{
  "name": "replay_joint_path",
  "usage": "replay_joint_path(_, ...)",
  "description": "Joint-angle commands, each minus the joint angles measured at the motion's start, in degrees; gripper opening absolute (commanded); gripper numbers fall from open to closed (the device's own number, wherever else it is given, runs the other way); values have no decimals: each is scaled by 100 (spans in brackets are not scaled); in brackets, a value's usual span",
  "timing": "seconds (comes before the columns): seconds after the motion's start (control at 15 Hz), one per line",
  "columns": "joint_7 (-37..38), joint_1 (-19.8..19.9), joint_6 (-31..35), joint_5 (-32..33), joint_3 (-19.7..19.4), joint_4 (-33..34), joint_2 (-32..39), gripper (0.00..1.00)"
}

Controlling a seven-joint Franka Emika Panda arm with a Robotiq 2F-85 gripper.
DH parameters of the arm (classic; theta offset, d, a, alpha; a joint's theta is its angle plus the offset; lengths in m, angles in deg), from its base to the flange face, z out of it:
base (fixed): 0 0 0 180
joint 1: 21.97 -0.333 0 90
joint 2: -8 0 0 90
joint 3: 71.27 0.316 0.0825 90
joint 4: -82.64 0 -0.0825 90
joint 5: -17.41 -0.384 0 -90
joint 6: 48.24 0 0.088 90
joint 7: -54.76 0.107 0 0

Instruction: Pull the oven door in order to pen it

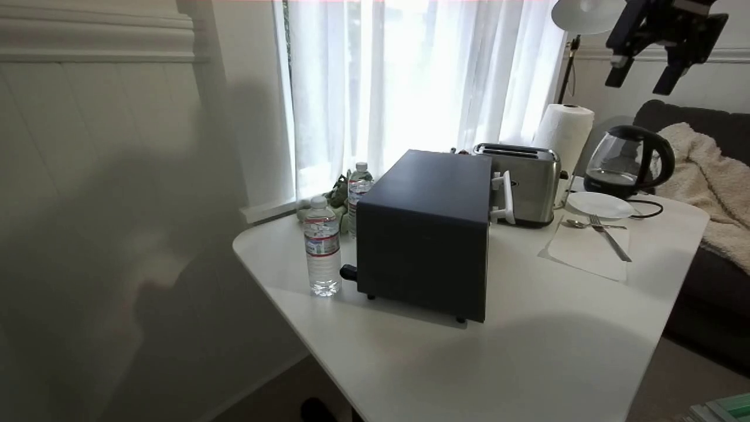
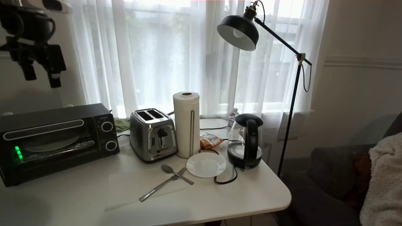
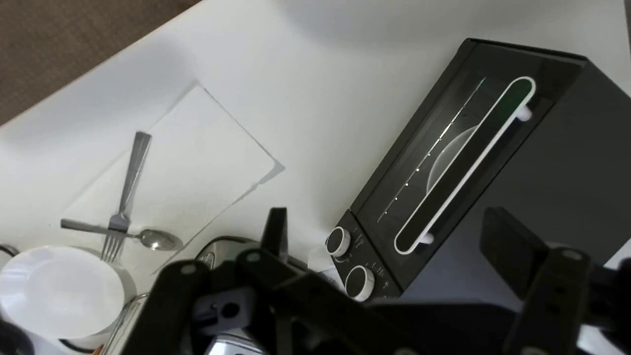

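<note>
The oven (image 1: 422, 252) is a matte black box on the white table; it also shows in an exterior view at the left edge (image 2: 62, 113). The oven door (image 2: 53, 146) is shut and upright, with a plate visible behind its glass. In the wrist view the oven door (image 3: 419, 172) faces up-left, with a long white-edged handle (image 3: 466, 167) and two knobs beside it. My gripper (image 1: 643, 81) is open and empty, high above the table and apart from the oven. It also shows in an exterior view (image 2: 42, 78) above the oven, and in the wrist view (image 3: 387, 224).
A silver toaster (image 2: 154, 135) stands beside the oven's knob end. Beyond it are a paper towel roll (image 2: 188, 125), a white plate (image 2: 205, 164) and a glass kettle (image 2: 246, 141). A fork (image 2: 161, 185) and spoon (image 2: 177, 174) lie crossed. A water bottle (image 1: 322, 246) stands behind the oven.
</note>
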Motion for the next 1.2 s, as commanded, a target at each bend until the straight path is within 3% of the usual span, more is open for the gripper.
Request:
replay_joint_path(0.0, 283, -93, 777, -496, -52, -506, 167, 100)
replay_joint_path(0.27, 670, -107, 1487, -847, -20, -879, 462, 100)
replay_joint_path(0.6, 799, -477, 2132, -1788, -25, -1056, 956, 100)
replay_joint_path(1.0, 963, -922, 2059, -2133, 264, -964, 1518, 100)
replay_joint_path(1.13, 907, -847, 1965, -1942, 231, -994, 1437, 100)
